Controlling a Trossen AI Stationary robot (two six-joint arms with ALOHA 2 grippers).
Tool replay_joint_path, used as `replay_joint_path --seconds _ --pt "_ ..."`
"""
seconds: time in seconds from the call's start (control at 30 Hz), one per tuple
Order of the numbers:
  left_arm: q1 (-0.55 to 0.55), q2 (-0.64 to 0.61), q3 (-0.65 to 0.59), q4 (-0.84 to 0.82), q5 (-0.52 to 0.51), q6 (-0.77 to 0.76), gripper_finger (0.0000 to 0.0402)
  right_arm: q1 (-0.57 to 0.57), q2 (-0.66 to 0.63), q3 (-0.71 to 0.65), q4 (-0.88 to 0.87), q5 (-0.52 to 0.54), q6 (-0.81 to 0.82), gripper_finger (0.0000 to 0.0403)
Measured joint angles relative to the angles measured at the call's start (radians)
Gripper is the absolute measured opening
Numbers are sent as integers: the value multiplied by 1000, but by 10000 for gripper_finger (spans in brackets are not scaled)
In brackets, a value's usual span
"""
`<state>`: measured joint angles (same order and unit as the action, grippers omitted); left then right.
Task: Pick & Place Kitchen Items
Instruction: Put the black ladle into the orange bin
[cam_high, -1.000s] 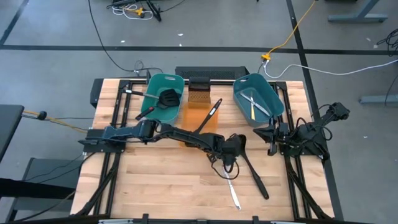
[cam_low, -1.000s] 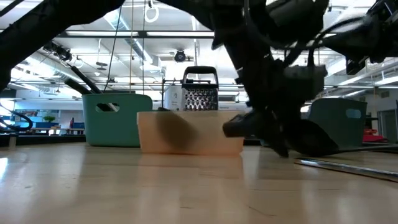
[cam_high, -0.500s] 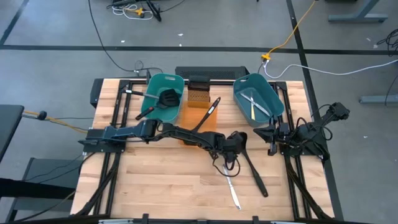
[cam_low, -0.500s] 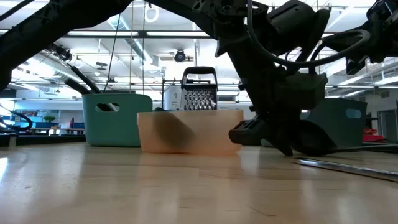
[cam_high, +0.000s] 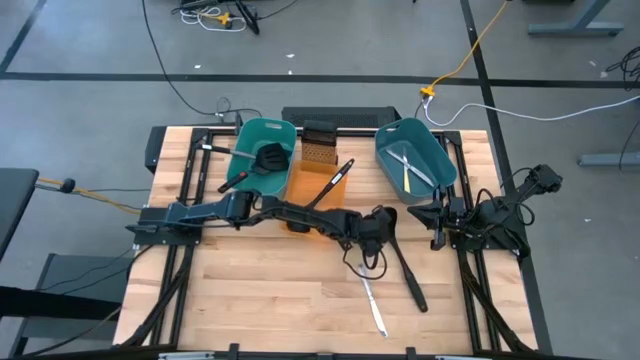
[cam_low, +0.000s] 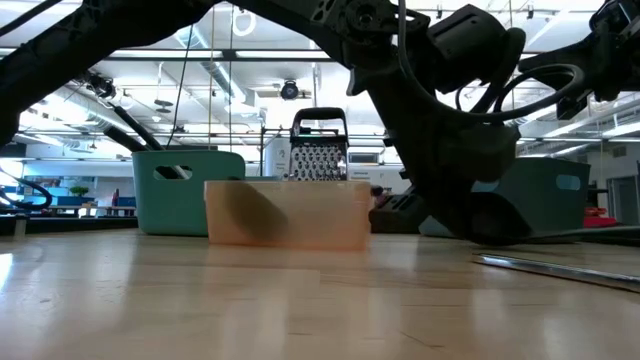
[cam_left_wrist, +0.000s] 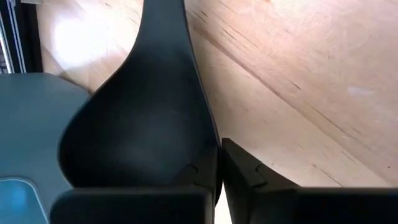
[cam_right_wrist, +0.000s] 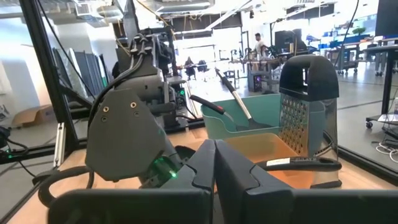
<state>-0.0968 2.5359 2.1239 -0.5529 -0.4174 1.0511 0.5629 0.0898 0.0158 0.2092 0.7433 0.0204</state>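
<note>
A black long-handled ladle (cam_high: 405, 270) lies on the table right of centre, its bowl (cam_left_wrist: 143, 124) toward the far side and its handle running toward the near edge. My left gripper (cam_high: 384, 226) reaches across from the left and is shut on that bowl. A silver knife (cam_high: 372, 305) lies flat on the wood beside the ladle's handle. My right gripper (cam_high: 438, 218) waits shut at the table's right edge, holding nothing. Another black utensil (cam_high: 335, 180) leans in the orange tub (cam_high: 305, 185). My left gripper pinches the edge of the ladle's bowl (cam_left_wrist: 214, 163) between its two fingers (cam_left_wrist: 249, 180), the thin wall standing in the narrow gap. The fingers slant down from the table's left side. The ladle's handle (cam_high: 412, 290) lies on the table.
A teal tub (cam_high: 262, 155) with a black spatula stands at the far left. A metal grater (cam_high: 320, 148) stands behind the orange tub, and a blue-grey tub (cam_high: 412, 160) with knives stands at the far right. Bare wood lies toward the near edge.
My left gripper has shut on the ladle's bowl, having moved slightly toward the far side. The ladle has turned a little, its handle end shifting toward the far side. The orange tub has slid a little toward the table's left.
</note>
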Motion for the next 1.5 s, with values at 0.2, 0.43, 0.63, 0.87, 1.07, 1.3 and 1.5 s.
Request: replay_joint_path --seconds 0.2,0.43,0.63,0.87,1.07,1.3,1.5 --pt "-34 -8 0 -11 -63 5 10 0 0 0 0 0 0 16" --pt "-78 -24 129 -169 -104 -103 10 0 0 0 0 -3 0 16" --pt "-121 -94 196 -415 -196 -326 10 0 0 0 1 -11 2 16" --pt "-189 -241 193 -783 -85 -760 10 0 0 0 7 -20 -2 16" --pt "-286 -303 193 -1025 29 -1069 10 0 0 0 15 -25 -3 16" --pt "-409 -325 164 -1013 113 -1314 10 0 0 0 16 -27 -3 16" --pt "-471 -415 -26 -1019 16 -1455 10 0 0 0 24 -29 -10 16"
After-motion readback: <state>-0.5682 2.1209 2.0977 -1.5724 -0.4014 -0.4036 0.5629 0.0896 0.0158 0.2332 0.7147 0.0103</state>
